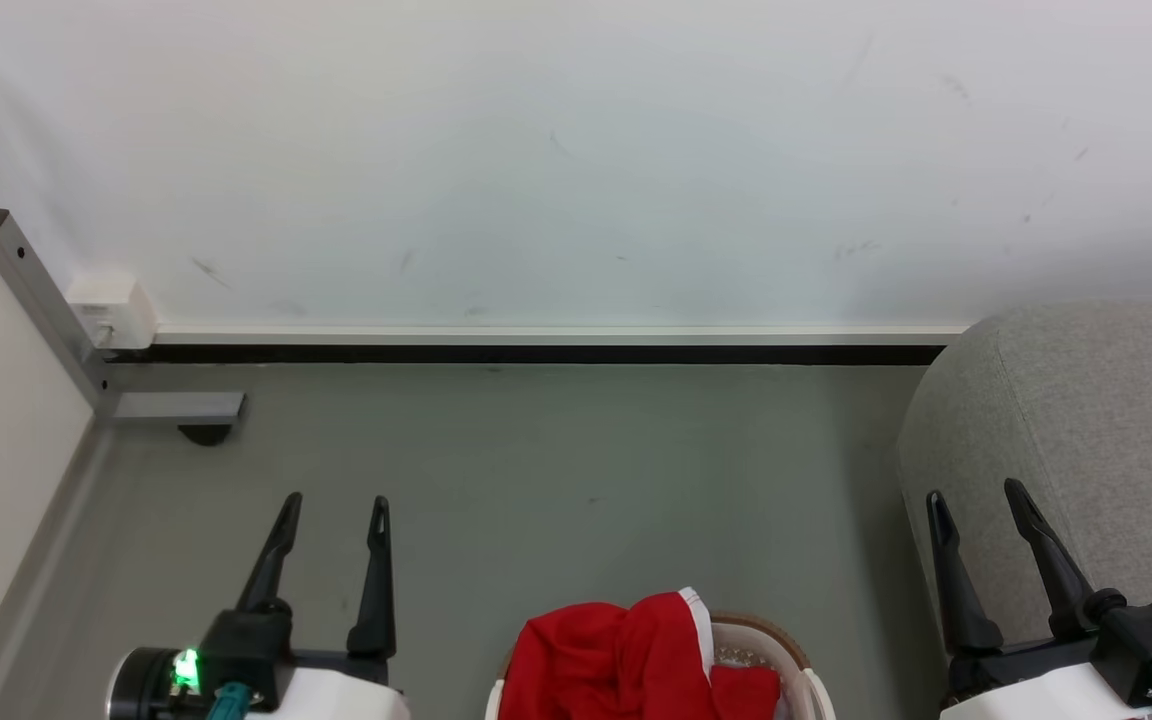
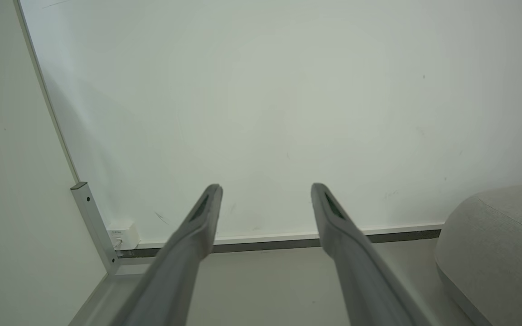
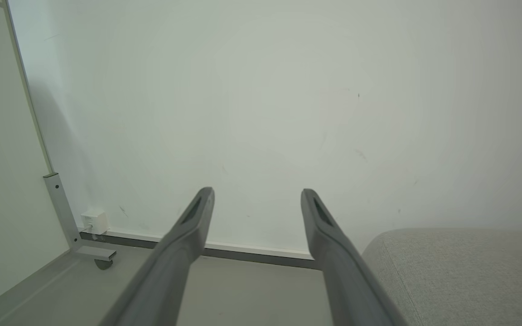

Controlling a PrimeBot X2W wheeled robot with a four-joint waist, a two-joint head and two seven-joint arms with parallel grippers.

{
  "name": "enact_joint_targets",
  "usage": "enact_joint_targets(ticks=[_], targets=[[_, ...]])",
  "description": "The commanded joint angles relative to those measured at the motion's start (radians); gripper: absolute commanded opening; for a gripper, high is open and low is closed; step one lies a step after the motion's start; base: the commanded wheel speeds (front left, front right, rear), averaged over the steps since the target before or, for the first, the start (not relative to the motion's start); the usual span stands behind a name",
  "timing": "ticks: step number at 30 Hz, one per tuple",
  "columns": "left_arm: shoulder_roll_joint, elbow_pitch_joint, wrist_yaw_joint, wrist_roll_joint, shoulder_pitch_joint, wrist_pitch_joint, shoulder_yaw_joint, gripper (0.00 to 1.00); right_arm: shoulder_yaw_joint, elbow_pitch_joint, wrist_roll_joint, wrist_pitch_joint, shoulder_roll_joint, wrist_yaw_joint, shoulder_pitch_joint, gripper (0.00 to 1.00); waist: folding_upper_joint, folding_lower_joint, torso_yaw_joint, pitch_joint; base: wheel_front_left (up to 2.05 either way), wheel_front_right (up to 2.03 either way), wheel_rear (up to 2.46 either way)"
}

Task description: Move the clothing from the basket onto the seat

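Red clothing (image 1: 626, 655) with a white trim strip is heaped in the cream basket (image 1: 786, 655) at the bottom centre of the head view, its brown rim showing behind the fabric. The light grey seat (image 1: 1086, 440) stands to the right, also at the right edge of the left wrist view (image 2: 501, 244) and the right wrist view (image 3: 460, 271). My left gripper (image 1: 336, 505) hangs open to the left of the basket, nothing between its fingers (image 2: 206, 213). My right gripper (image 1: 976, 495) is open in front of the seat, its fingers (image 3: 315, 217) empty.
A white wall with a skirting board (image 1: 536, 335) runs across the back above the grey floor (image 1: 536, 480). A grey metal post (image 1: 36, 300) with a foot and a small white box (image 1: 114, 308) stand at the left corner.
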Motion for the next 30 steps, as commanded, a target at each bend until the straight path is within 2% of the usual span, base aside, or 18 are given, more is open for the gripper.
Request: enact_joint_targets(ticks=[1,17,30], targets=[[0.002,0.002,-0.006,-0.011,0.003,-0.001,0.005,1.00,0.001,0.002,0.007,0.000,0.000,-0.002,-0.016,1.00,0.0000,0.0000,-0.001,-0.001,0.00,0.00,0.00],[-0.012,-0.006,-0.017,-0.003,0.008,-0.001,0.017,1.00,0.005,-0.007,0.016,0.000,-0.009,-0.002,-0.017,1.00,0.0000,0.0000,-0.014,0.012,0.00,0.00,0.00],[-0.022,-0.009,-0.041,-0.025,-0.020,-0.001,0.018,1.00,0.009,-0.021,0.031,0.000,-0.028,-0.002,-0.045,1.00,0.0000,0.0000,-0.089,0.068,0.00,0.00,0.00]])
